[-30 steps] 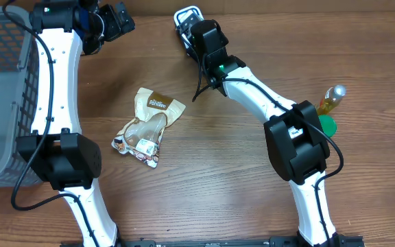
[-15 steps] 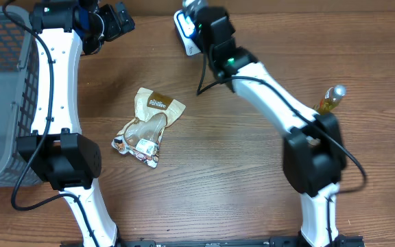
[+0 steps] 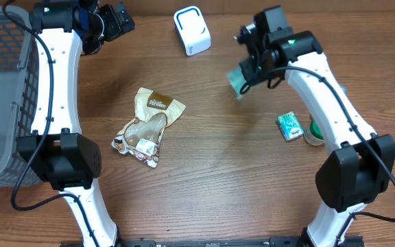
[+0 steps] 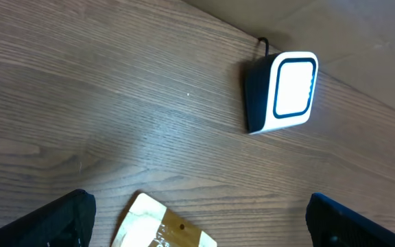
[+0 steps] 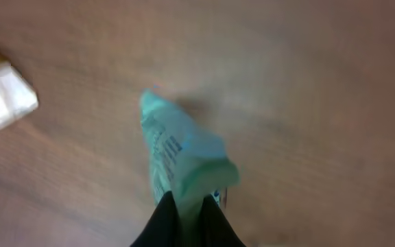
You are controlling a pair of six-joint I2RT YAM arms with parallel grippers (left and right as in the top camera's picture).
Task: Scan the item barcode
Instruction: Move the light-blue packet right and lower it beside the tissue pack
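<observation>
The right claw (image 5: pixel 187 209) pinches a green packet (image 5: pixel 182 154) up in the air, a bit to the side of the white scanner (image 3: pixel 192 31). I think it should lay the packet down on the table, by the other packet on the right. The left claw (image 3: pixel 115 19) is spread wide, holding nothing.

We see a brown wood-grain surface (image 3: pixel 211 185), its grain running side to side in our overhead view, a paler strip (image 3: pixel 369 5) along its far edge, soft even light, faint shadows

R hand (image 3: pixel 247 67) w/ green packet (image 3: pixel 236 80) no longer over scanner (image 3: pixel 192 31), now further right; scanner in full view.
</observation>
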